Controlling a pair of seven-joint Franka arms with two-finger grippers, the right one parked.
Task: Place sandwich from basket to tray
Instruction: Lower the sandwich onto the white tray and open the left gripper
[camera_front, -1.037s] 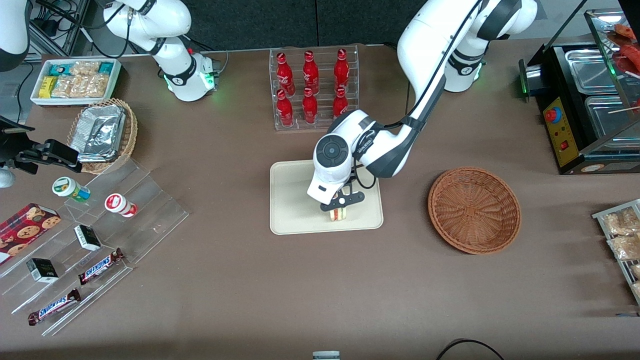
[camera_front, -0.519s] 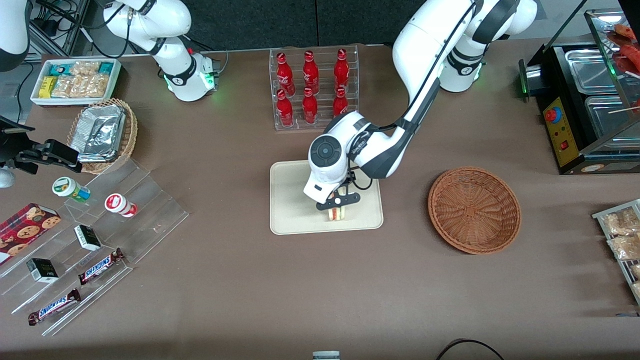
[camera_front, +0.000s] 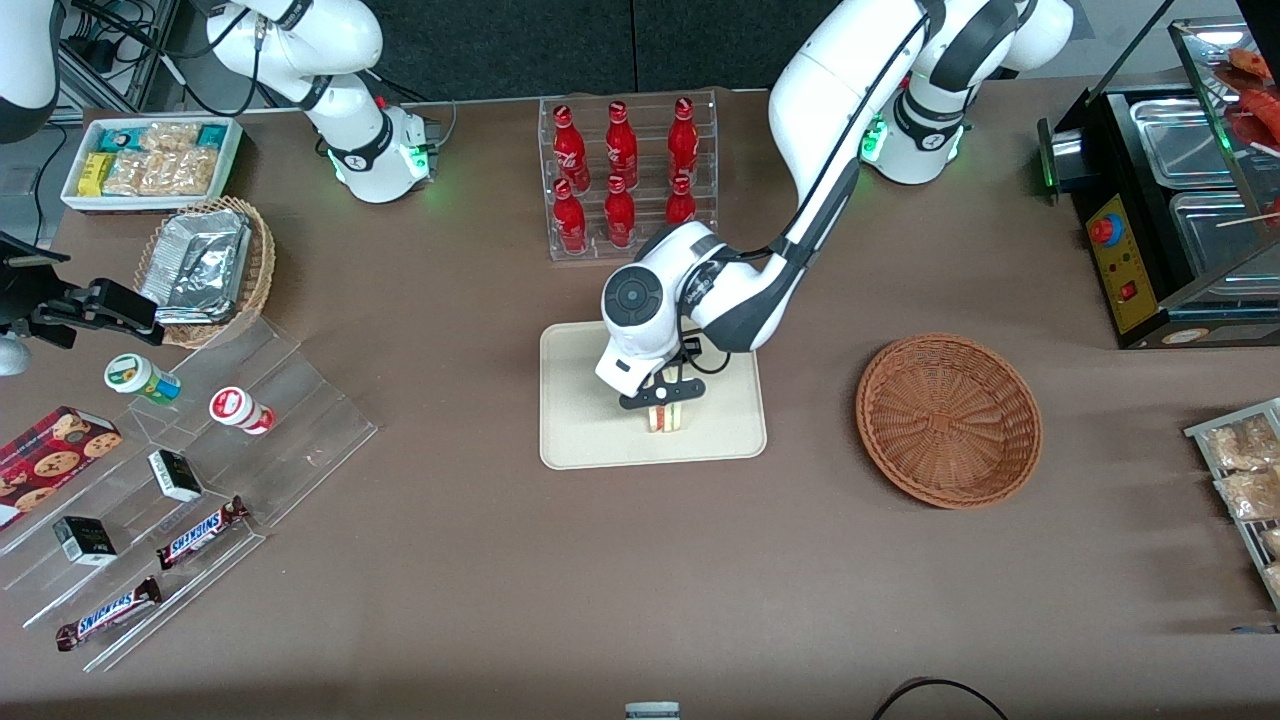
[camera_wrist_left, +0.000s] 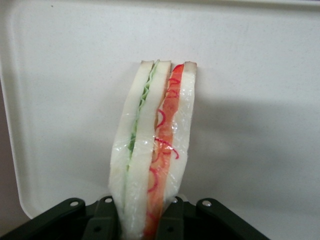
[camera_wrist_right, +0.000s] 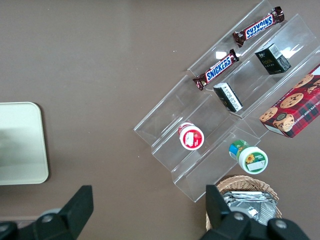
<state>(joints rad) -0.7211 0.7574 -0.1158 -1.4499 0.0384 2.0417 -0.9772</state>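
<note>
My left gripper (camera_front: 667, 411) is over the cream-beige tray (camera_front: 580, 420), shut on the sandwich (camera_front: 667, 417). The sandwich is a pale bread wedge with green and red filling along its edge. In the left wrist view the sandwich (camera_wrist_left: 152, 145) stands edge-on between my two black fingers (camera_wrist_left: 102, 220), with the tray (camera_wrist_left: 260, 100) filling the view beneath it. The reddish-brown wicker basket (camera_front: 948, 420) sits beside the tray, toward the working arm's end of the table, with nothing in it.
A clear rack of red bottles (camera_front: 625, 170) stands farther from the front camera than the tray. A tan basket with foil packs (camera_front: 205, 265), a white snack bin (camera_front: 150, 160) and clear stepped shelves (camera_front: 190, 480) lie toward the parked arm's end. A black appliance (camera_front: 1160, 200) stands at the working arm's end.
My gripper has lowered with the sandwich toward the tray. The grip on the sandwich is unchanged.
</note>
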